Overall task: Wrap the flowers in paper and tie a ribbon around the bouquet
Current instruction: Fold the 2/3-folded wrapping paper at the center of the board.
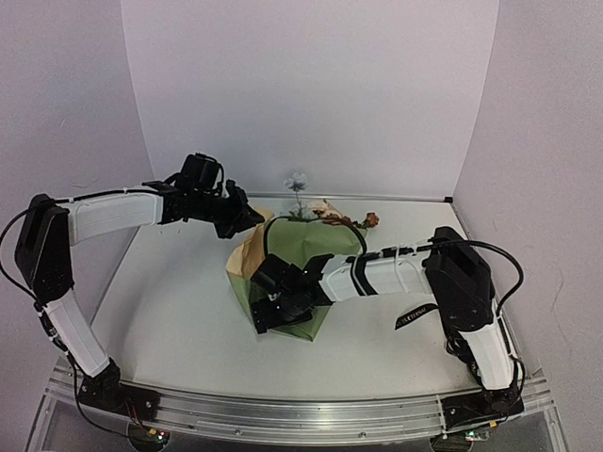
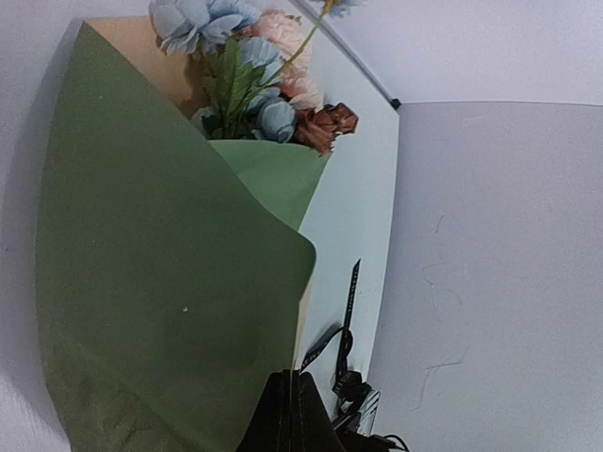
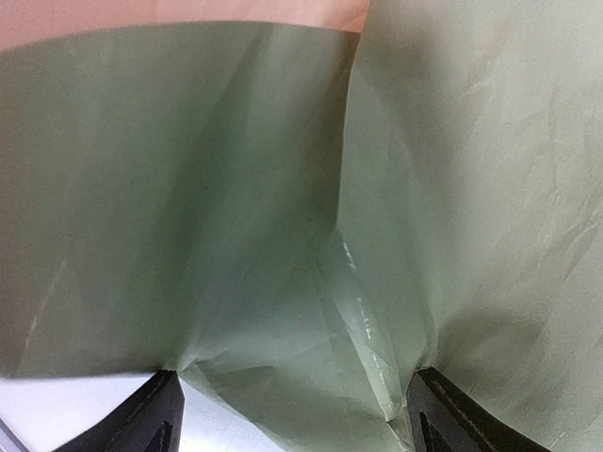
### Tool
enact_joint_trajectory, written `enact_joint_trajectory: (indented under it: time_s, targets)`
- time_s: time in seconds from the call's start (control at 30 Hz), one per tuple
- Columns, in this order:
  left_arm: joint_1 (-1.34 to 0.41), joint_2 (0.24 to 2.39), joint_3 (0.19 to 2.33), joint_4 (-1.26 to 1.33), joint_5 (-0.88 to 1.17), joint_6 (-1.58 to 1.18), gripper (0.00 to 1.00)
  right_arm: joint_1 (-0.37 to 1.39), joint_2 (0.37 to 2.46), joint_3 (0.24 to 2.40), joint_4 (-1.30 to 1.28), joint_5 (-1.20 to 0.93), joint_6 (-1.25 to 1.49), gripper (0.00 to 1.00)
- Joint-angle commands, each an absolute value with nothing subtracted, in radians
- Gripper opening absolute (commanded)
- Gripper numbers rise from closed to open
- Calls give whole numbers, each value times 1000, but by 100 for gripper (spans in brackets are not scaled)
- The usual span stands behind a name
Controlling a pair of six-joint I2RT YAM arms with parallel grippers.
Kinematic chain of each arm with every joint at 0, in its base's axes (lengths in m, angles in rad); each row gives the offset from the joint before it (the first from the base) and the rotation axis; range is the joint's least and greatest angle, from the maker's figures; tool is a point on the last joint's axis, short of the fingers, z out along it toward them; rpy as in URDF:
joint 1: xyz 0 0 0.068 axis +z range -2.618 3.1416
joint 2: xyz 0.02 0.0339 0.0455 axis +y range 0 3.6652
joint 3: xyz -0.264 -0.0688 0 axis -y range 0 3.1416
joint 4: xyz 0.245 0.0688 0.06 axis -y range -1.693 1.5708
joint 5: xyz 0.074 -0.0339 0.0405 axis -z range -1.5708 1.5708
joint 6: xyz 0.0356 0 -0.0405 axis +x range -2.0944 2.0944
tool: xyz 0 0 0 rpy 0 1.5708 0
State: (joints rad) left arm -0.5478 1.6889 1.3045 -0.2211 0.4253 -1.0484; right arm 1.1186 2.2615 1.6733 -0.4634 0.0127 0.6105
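grip check: left fingers (image 2: 279,416) are closed flat together and appear to pinch the edge of the paper (image 2: 160,282). the contact sits at the very bottom of the wrist view, so it is only partly seen. judged reason: the pinch holds the folded flap up and over the stems so the cone does not spring apart.

right fingers (image 3: 151,419) are spread wide, one on each side of a creased fold of green sheet, with nothing clamped. touching or just above the sheet: cannot tell. probably placed to gather that end.

outward, top view: bouquet (image 1: 325,243) lies mid-worktop (image 1: 170,320), narrow end toward 7 o'clock. flowers (image 2: 264,94) stick out toward 1 o'clock, and the tan reverse shows at 10 o'clock by the left fingers. ribbon (image 1: 415,317) shows at 4 o'clock of the cone, just beside the right arm, not yet tied.

hidden: the stems are inside the paper, the right arm covers the cone's lower half, and the ribbon's full run is not traceable.
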Motion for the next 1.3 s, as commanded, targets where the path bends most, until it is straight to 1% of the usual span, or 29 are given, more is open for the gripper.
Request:
enact_joint_trajectory:
  time_s: [0.0,0.07,0.1,0.13,0.17,0.23,0.27,0.33,0.37,0.43,0.47,0.53,0.57,0.6,0.7,0.83,1.03,1.13,1.2,1.27]
  targets:
    - [-546,1727,1442,-256,424,-979,14,1081,2369,1525,-386,-115,703,85]
    - [-546,1743,1513,-330,422,-896,36,1075,2374,1515,-370,-130,715,85]
    - [-546,1749,1553,-393,412,-834,45,1072,2377,1514,-363,-138,724,85]
    - [-546,1738,1570,-449,357,-775,55,1070,2380,1511,-355,-145,730,85]
    - [-539,1693,1539,-476,270,-734,64,1068,2381,1508,-349,-148,734,85]
    - [-494,1556,1403,-480,85,-729,80,1065,2378,1497,-341,-152,740,85]
    - [-426,1463,1268,-439,59,-775,84,1065,2379,1494,-337,-154,742,85]
    - [-284,1321,1015,-364,69,-861,98,1065,2385,1499,-334,-162,746,84]
    - [-227,1285,943,-363,83,-874,99,1065,2389,1502,-333,-166,749,84]
    - [-162,1278,842,-357,155,-903,100,1065,2395,1505,-330,-174,755,84]
    - [-158,1307,805,-334,194,-916,97,1065,2397,1504,-328,-174,758,84]
    - [-174,1370,740,-261,263,-953,86,1066,2398,1500,-323,-175,762,84]
    - [-196,1405,715,-226,284,-975,78,1065,2396,1499,-320,-174,763,84]
    - [-224,1433,708,-192,288,-986,73,1065,2396,1497,-319,-173,764,84]
    - [-312,1522,736,-146,296,-998,61,1065,2397,1498,-319,-175,764,84]
    - [-379,1561,785,-107,316,-1001,48,1064,2398,1498,-319,-176,764,84]
    - [-429,1538,790,-15,350,-975,46,1065,2395,1495,-319,-175,765,83]
    - [-448,1524,771,74,372,-947,43,1064,2396,1498,-319,-175,767,82]
    - [-456,1521,759,131,392,-932,43,1064,2395,1498,-319,-173,769,79]
    - [-470,1520,753,172,398,-909,46,1063,2395,1499,-320,-172,770,75]
